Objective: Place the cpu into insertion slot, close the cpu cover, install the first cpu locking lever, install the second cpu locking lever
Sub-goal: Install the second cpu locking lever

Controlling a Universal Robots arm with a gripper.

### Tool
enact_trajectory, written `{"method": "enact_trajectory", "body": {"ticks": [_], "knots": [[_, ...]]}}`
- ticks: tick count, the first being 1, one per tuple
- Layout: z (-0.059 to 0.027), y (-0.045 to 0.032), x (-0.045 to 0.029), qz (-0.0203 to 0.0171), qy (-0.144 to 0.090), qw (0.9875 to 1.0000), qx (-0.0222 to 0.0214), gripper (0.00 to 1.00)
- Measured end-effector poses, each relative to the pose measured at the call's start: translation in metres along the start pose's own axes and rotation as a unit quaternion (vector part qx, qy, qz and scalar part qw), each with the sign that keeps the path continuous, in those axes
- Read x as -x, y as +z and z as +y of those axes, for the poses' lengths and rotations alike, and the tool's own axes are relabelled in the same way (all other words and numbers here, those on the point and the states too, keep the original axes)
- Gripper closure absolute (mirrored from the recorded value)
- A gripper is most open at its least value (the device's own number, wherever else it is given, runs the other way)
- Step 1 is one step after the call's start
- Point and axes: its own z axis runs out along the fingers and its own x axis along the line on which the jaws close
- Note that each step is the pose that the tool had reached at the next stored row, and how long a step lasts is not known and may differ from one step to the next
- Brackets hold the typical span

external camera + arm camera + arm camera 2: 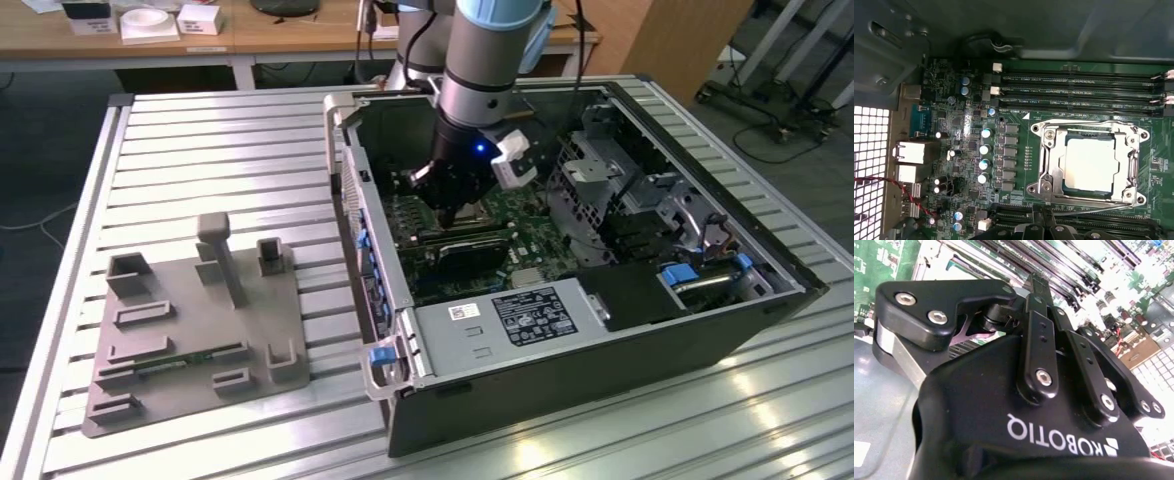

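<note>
One grey fixture plate (200,340) on the slatted table (214,140), at the exterior view's left. Arm upright, gripper (461,207) lowered into the open computer case (601,330) over the motherboard (969,150); fingers closed. Cpu (1089,164) seated in insertion slot (1134,165), cpu cover (1051,167) lying over it.

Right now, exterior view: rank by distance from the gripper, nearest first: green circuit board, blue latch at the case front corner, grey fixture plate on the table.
1. Green circuit board: inside the case, directly under the gripper.
2. Blue latch: outside the case's near corner, lower in the view.
3. Grey fixture plate: on the slatted table, toward the exterior view's left.
</note>
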Motion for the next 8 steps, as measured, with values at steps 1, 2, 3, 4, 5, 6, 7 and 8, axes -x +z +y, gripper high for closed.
{"method": "enact_trajectory", "body": {"ticks": [1, 2, 3, 4, 5, 6, 7, 8], "knots": [[0.0000, 0.0008, 0.0000, 0.0000, 0.000, 1.0000, 0.0004, 0.90], [0.0000, 0.0014, -0.0001, 0.0000, 0.000, 1.0000, 0.0010, 0.90], [0.0000, 0.0018, -0.0001, -0.0001, 0.000, 1.0000, 0.0014, 0.90], [0.0000, 0.0019, -0.0001, -0.0001, 0.000, 1.0000, 0.0016, 0.90], [0.0000, 0.0020, 0.0000, -0.0001, 0.000, 1.0000, 0.0016, 0.90], [0.0000, 0.0020, 0.0000, -0.0001, 0.000, 1.0000, 0.0017, 0.90], [0.0000, 0.0021, 0.0000, -0.0001, 0.000, 1.0000, 0.0017, 0.90], [0.0000, 0.0021, 0.0000, -0.0001, 0.000, 1.0000, 0.0017, 0.90]]}}
